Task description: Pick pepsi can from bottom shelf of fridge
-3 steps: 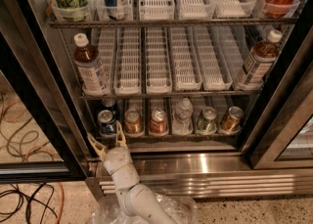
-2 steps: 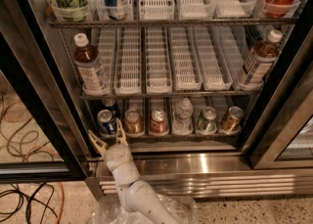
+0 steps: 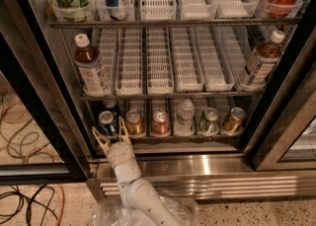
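The pepsi can (image 3: 106, 120), dark blue with a silver top, stands at the left front of the bottom shelf (image 3: 168, 138) of the fridge (image 3: 163, 163). Another dark can (image 3: 111, 104) stands behind it. My gripper (image 3: 109, 131) is open just in front of and below the pepsi can, on a white arm that rises from the floor. Its yellowish fingers (image 3: 100, 140) spread to either side of the can's lower part, and I cannot tell whether they touch it.
To the right of the pepsi can stand a copper-brown can (image 3: 134, 122), a red can (image 3: 159, 121), a clear bottle (image 3: 185, 116), a greenish can (image 3: 209, 121) and a gold can (image 3: 233, 120). Tea bottles (image 3: 91, 69) stand on the rack above. Cables (image 3: 19, 136) lie on the floor at left.
My gripper has edged forward toward the pepsi can, still open. The cans and bottles have not moved.
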You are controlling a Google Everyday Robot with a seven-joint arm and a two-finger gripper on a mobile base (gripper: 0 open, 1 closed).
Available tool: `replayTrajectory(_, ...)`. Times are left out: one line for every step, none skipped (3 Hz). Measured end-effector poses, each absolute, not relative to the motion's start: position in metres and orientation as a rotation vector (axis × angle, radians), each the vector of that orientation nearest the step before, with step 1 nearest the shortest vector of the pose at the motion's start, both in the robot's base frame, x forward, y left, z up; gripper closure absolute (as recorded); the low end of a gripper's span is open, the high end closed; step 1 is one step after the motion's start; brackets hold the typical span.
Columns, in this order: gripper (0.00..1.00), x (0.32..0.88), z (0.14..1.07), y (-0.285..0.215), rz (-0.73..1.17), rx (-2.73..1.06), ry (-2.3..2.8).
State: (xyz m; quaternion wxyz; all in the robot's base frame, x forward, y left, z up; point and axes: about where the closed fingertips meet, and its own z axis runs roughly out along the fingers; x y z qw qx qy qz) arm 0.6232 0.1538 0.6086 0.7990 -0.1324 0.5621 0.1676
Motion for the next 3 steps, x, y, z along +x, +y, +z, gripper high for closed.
replayTrajectory(0.33, 0.6270, 0.6058, 0.1505, 0.340, -0.280, 1.209)
replayTrajectory(0.33, 0.6277, 0.6053, 0.1499, 0.336, -0.279, 1.210)
replayTrajectory(0.53, 0.6277, 0.6053, 0.1499, 0.336, -0.279, 1.210)
